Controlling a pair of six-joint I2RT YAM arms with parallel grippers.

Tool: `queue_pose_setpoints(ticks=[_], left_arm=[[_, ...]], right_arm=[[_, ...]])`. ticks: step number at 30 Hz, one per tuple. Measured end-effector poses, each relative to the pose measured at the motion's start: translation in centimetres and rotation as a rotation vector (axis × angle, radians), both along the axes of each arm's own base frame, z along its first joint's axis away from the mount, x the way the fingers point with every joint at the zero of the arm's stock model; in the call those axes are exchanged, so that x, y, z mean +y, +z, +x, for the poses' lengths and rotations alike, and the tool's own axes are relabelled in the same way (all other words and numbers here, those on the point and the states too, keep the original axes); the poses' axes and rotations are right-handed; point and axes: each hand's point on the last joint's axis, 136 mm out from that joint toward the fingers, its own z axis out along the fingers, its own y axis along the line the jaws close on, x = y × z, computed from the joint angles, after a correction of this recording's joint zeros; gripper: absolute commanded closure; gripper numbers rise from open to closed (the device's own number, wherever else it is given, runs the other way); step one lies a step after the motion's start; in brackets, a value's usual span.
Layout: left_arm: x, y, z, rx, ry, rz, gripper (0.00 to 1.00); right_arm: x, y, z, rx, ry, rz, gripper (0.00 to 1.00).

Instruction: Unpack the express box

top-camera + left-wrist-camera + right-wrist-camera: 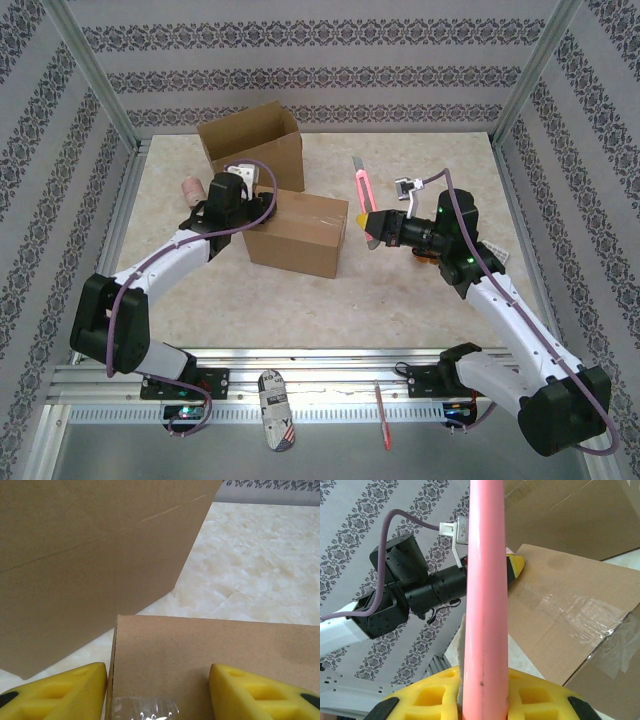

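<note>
The left arm stretches forward, the left tool (pixel 158 677) spread open over the left top edge of the taped box (pixel 300 235) at mid-worktop (pixel 420 300). The right arm bends inward, the right tool (pixel 485 692) clamping a pink cutter (pixel 360 188) just beside the box's right end.

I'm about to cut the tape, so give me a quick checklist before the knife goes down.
1. Knife gripped in right gripper: ok.
2. Blade extended: ok.
3. Knife on the tape: not ok, it is off to the side of the box.
4. Left gripper at the box's corner: ok.
5. Box held steady: cannot tell; left jaws are open.
</note>
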Motion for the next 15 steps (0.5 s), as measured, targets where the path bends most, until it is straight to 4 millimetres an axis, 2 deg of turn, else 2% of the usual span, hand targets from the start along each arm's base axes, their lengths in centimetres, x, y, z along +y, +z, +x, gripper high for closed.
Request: queue_pose_setpoints(ticks=[8, 15], left_arm=[[-0.2, -0.1, 0.0, -0.018, 0.043, 0.052, 0.43], [-0.1, -0.4, -0.3, -0.021, 0.074, 0.082, 0.42]], right_arm=[[0.0, -0.5, -0.5, 0.05, -0.026, -0.001, 1.0], [-1.2, -2.3, -1.7, 0.167, -0.096, -0.038, 1.0]])
